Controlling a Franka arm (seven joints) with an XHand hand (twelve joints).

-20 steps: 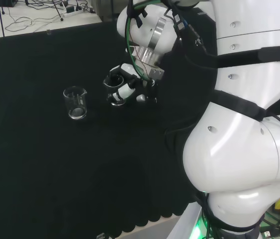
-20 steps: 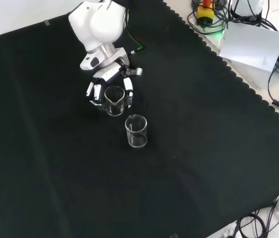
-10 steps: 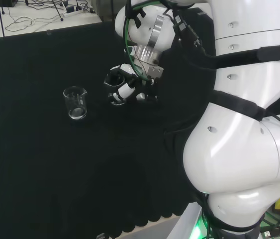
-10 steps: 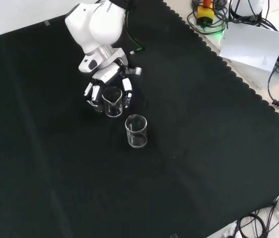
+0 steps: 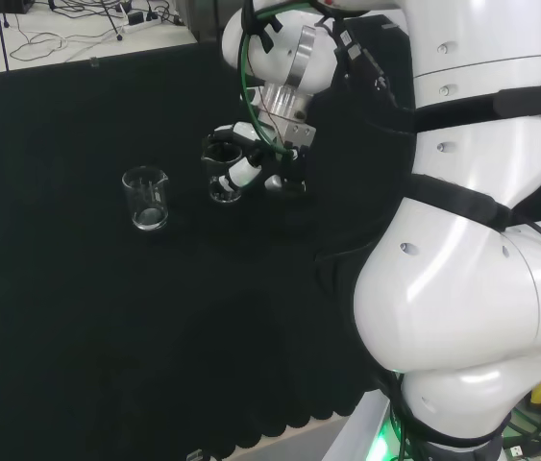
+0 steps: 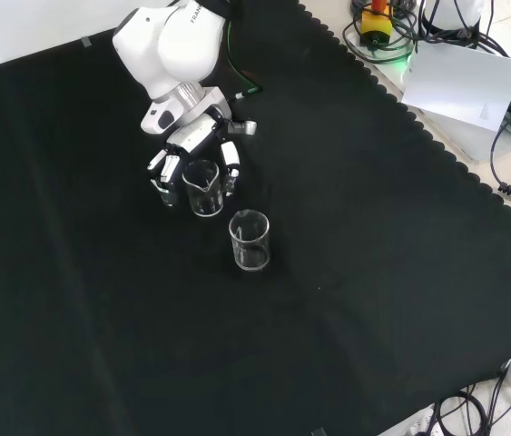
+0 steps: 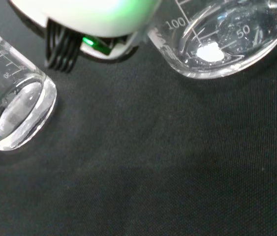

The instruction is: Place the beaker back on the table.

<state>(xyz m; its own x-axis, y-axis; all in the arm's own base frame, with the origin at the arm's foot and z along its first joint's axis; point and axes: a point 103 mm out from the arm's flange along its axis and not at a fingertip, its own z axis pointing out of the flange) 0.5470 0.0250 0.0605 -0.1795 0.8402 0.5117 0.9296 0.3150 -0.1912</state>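
Beaker point(image 6: 202, 187), clear, upright, standing on tabletop between opened fingers of hand point(image 6: 187, 150). Second beaker point(image 6: 250, 240) stands free, near, on cloth.

Head view from behind the arm, front view facing it, wrist view close, all sharing two beakers point(image 6: 228, 213).
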